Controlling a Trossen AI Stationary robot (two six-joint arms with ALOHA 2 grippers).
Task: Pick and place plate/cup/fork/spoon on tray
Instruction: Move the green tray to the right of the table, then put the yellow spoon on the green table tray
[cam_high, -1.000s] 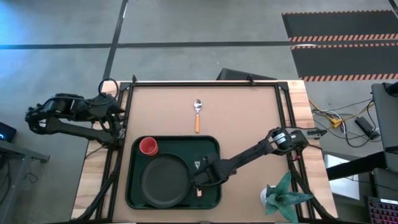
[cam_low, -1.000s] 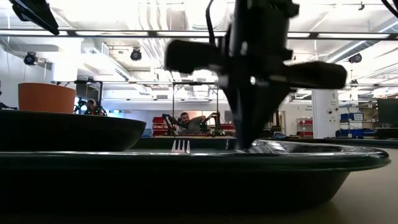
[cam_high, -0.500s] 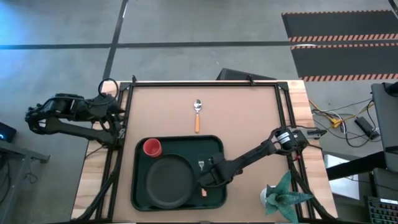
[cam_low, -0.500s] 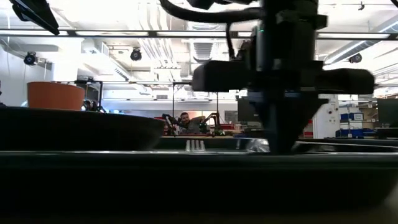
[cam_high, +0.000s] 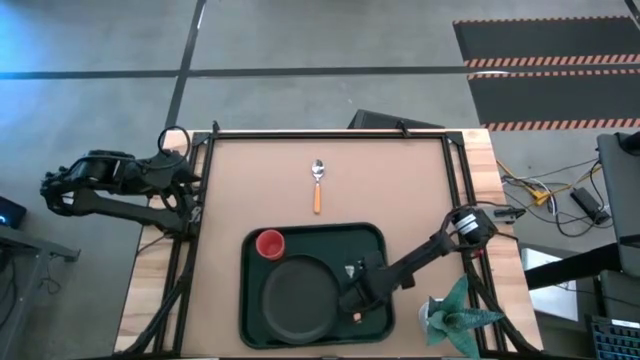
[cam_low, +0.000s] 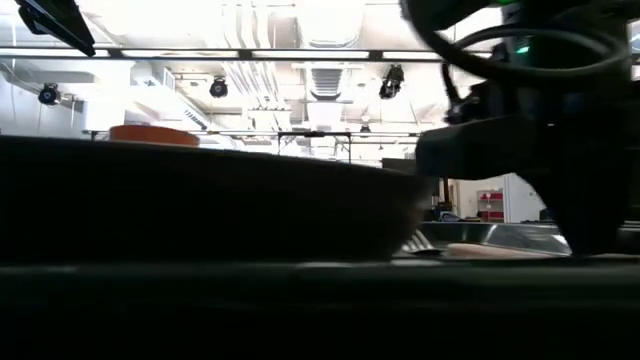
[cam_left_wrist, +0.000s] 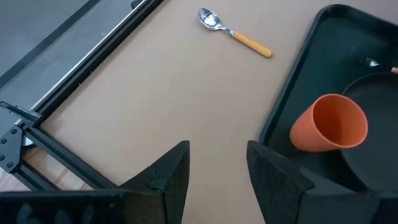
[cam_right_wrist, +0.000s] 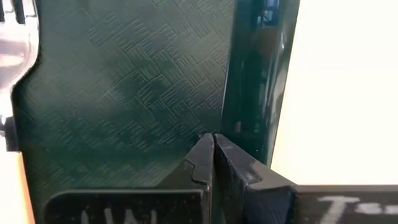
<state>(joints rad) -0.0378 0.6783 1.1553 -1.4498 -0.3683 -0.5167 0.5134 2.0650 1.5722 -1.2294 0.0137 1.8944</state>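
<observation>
- The tray (cam_high: 375, 237) is seen on the near half of the bench (cam_high: 260, 180), about midway between left and right.
- The plate (cam_high: 300, 295) is laid inside the tray, with the cup (cam_high: 269, 243) standing upright in the tray's far-left corner, just beside the plate.
- The fork (cam_high: 353, 288) is laid in the tray to the right of the plate, its tines pointing away.
- The spoon (cam_high: 318, 184) is left on the bare bench beyond the tray, apart from it.
- The right hand (cam_high: 356, 296) is lowered inside the tray by the fork, its fingers (cam_right_wrist: 208, 158) pressed together at the tray floor beside the rim.
- The left hand (cam_left_wrist: 214, 165) is held off the bench's left edge, its fingers parted and gripping nothing.
</observation>
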